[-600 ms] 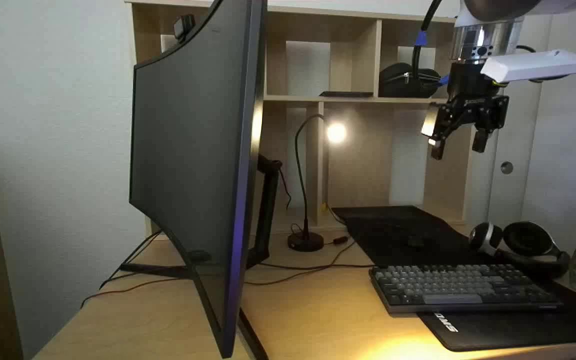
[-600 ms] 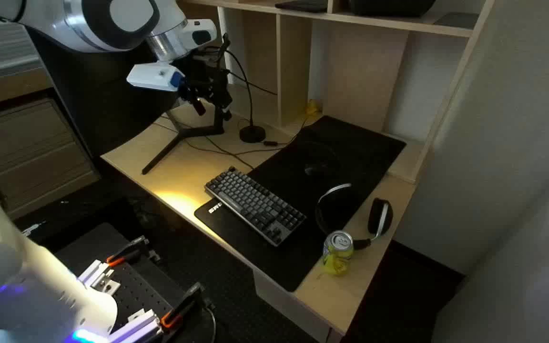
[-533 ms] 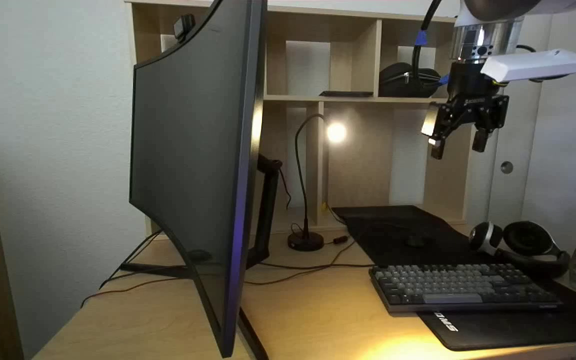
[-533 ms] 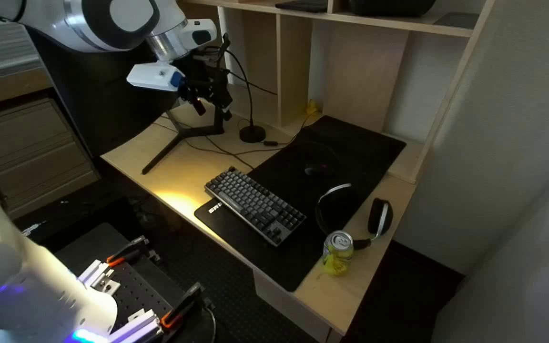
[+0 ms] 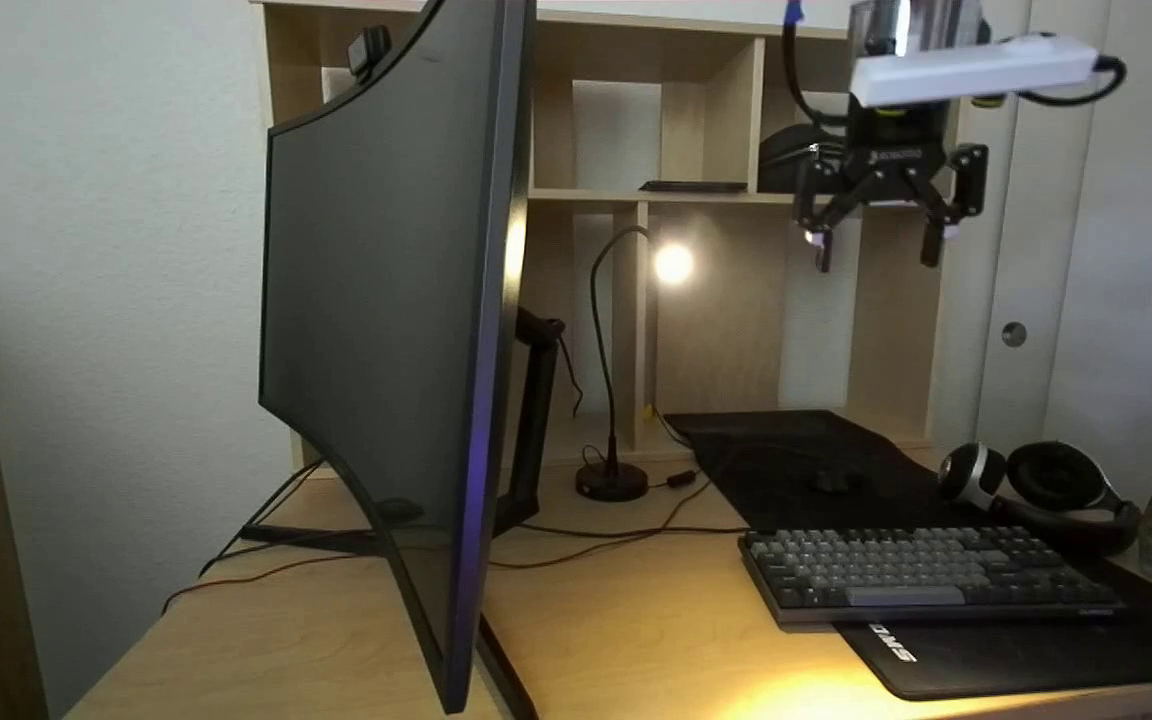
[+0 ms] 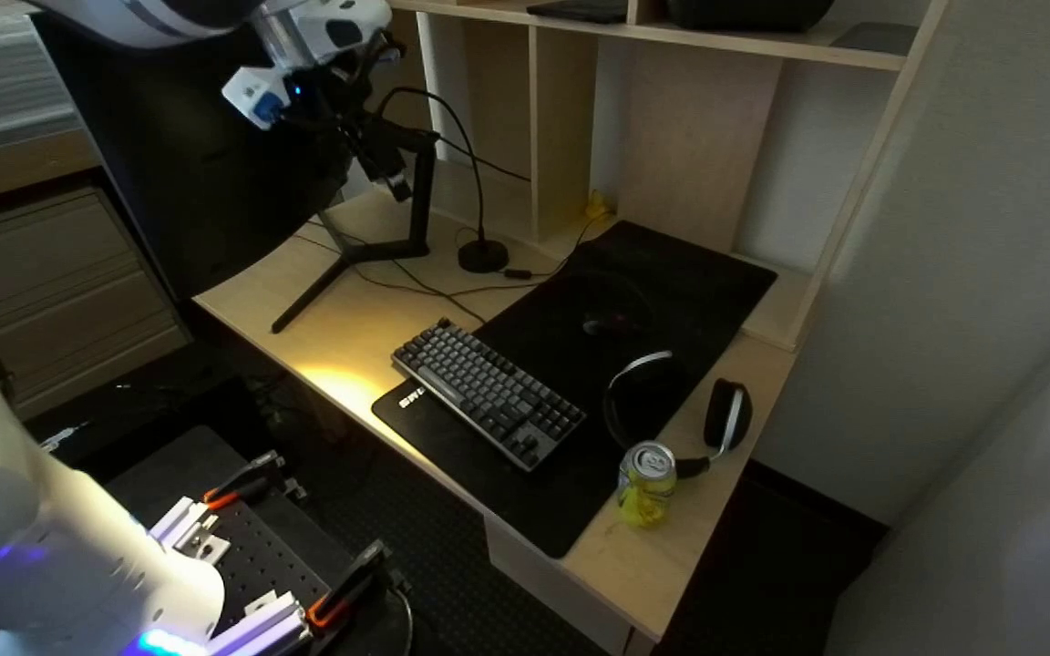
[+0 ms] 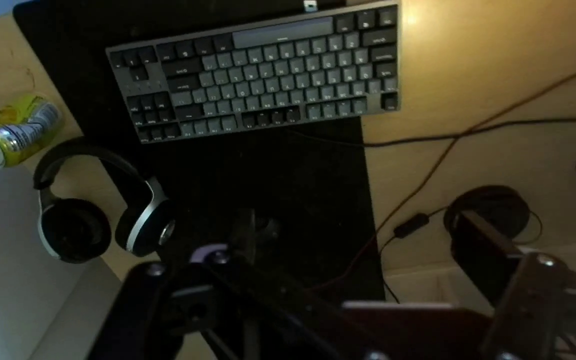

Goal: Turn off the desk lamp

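The lamp (image 5: 612, 482) beside the mat (image 5: 776, 460) is lit, so the job looks undone. My claw (image 5: 876, 265) hangs spread, empty, above the mat's level; finding the switch (I can't spot it) and working it remain.

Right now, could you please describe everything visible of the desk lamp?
The desk lamp stands upright on the desk beside the monitor stand, lit. A thin dark gooseneck curves from a round black base to a small, glowing head; materials are unclear. A cord with an inline block leaves the base; the gripper is apart from the lamp.
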